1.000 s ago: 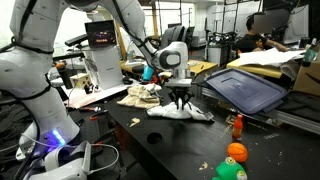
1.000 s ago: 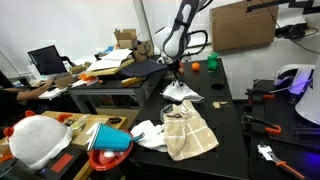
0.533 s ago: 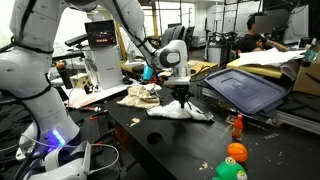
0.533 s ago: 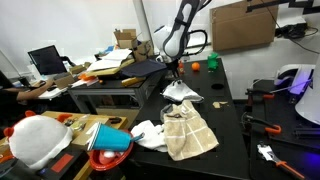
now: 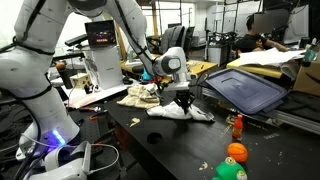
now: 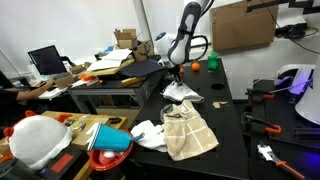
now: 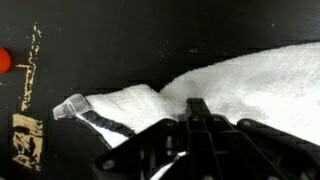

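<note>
A white cloth (image 5: 190,113) lies crumpled on the black table (image 5: 160,145); it also shows in the other exterior view (image 6: 181,94) and fills the right of the wrist view (image 7: 260,80). My gripper (image 5: 183,102) points down at a slant at the cloth's top, also visible from the other side (image 6: 175,80). In the wrist view the fingers (image 7: 197,108) are pressed together with their tips in the cloth's fold. A dark-striped corner of the cloth (image 7: 100,112) lies to the left of the fingers.
A beige towel (image 6: 188,130) and another white rag (image 6: 148,133) lie nearer the table's end. An orange ball (image 5: 236,152), a green object (image 5: 230,171) and a small orange bottle (image 5: 237,125) stand near one edge. A dark tilted tray (image 5: 245,88) sits beside the cloth.
The gripper has come down a little onto the cloth and its fingers, spread before, have closed together.
</note>
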### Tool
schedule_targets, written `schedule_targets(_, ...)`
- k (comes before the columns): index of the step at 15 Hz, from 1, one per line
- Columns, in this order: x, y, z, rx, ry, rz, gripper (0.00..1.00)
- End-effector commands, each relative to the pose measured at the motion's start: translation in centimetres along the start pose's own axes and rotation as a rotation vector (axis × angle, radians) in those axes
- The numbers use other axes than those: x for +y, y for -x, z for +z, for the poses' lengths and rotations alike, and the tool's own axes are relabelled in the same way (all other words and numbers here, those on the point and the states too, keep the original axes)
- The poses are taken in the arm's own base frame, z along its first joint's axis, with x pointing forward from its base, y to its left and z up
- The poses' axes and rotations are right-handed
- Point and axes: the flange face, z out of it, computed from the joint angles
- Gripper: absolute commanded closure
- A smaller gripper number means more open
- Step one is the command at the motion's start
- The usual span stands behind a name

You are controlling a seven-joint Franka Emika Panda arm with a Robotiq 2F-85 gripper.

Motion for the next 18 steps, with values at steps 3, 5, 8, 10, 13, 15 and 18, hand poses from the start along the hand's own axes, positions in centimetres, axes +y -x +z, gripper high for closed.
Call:
schedule_targets(3,0.6,-0.8,3.0,0.091,0.109,0.024,1.00)
schedule_targets(5,0.7,-0.8,3.4,0.112,0.114,0.013,1.00)
schedule_targets(8,0.6,-0.6,3.6,0.124,0.106,0.003,1.00)
schedule_targets(10,0.7,-0.4,2.9,0.121,0.082,-0.012,1.00)
schedule_targets(13,0.3,0.2,2.4,0.119,0.037,-0.082,1.00)
schedule_targets(15,0.1,0.5,2.7,0.124,0.005,-0.146,1.00)
schedule_targets(18,0.3,1.2,3.4,0.107,-0.045,-0.234,1.00)
